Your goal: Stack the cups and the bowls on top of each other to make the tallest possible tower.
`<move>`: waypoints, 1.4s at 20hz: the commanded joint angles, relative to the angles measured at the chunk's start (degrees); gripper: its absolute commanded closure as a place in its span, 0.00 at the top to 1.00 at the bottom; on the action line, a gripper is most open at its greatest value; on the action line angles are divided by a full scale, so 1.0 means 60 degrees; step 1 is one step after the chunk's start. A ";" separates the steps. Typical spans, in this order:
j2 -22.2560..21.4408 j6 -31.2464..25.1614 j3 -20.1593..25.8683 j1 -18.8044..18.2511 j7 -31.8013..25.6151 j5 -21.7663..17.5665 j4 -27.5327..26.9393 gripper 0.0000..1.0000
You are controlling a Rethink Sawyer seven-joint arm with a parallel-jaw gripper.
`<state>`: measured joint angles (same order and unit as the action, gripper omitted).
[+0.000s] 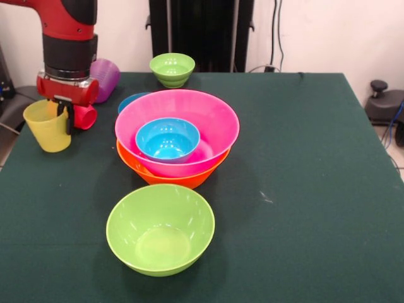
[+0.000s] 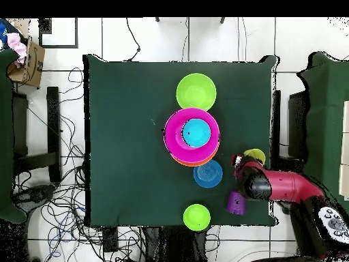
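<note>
The pink bowl (image 1: 189, 107) sits nested in the orange bowl (image 1: 165, 178), with a blue bowl (image 1: 167, 140) inside it. These make a low tower (image 2: 192, 136) at the table's middle. My gripper (image 1: 63, 112) is at the left edge, shut on the rim of the yellow cup (image 1: 47, 129), which it holds slightly tilted. The red cup (image 1: 86, 117) is right behind the gripper. The purple cup (image 1: 106, 76) lies on its side farther back. A second blue bowl (image 1: 129, 101) peeks out behind the pink one. The medium green bowl (image 1: 160, 228) stands in front and the small green bowl (image 1: 172, 68) at the back.
In the overhead view my arm (image 2: 279, 185) reaches in from the lower right over the table's edge (image 2: 271, 136). The yellow cup (image 2: 255, 155) is close to that edge. Cables and chairs surround the table.
</note>
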<state>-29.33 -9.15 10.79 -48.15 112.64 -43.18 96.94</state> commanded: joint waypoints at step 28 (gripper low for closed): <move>-0.3198 -0.4239 0.1256 0.1500 -0.0367 0.2211 -0.0074 0.00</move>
<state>-48.22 -26.20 13.51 -44.12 112.64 -32.88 98.66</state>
